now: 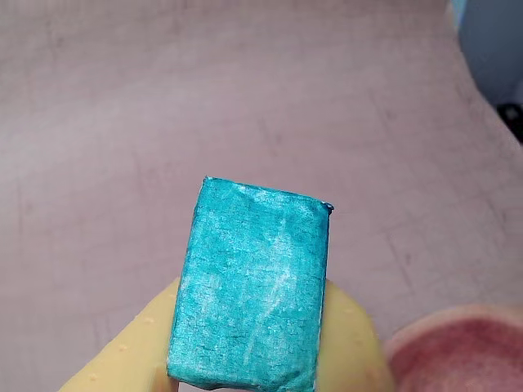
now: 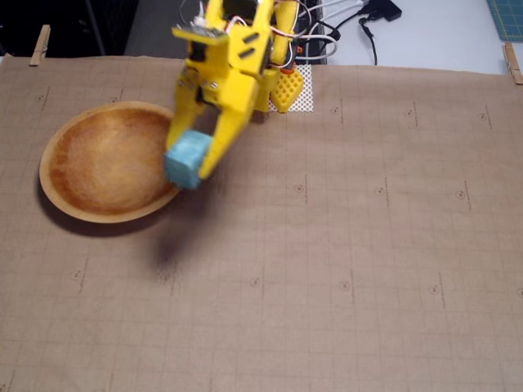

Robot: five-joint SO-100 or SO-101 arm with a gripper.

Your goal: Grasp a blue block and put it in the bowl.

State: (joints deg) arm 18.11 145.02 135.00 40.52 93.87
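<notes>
The yellow gripper is shut on the blue block, a small teal block held above the mat. In the fixed view the block hangs over the right rim of the wooden bowl, which lies at the left of the mat. In the wrist view the blue block fills the lower middle between the two yellow fingers. A part of the bowl's rim shows at the lower right corner there.
Brown gridded paper covers the table, held by wooden clips at the corners. The arm's yellow base and cables stand at the back edge. A dark shadow lies on the mat below the gripper.
</notes>
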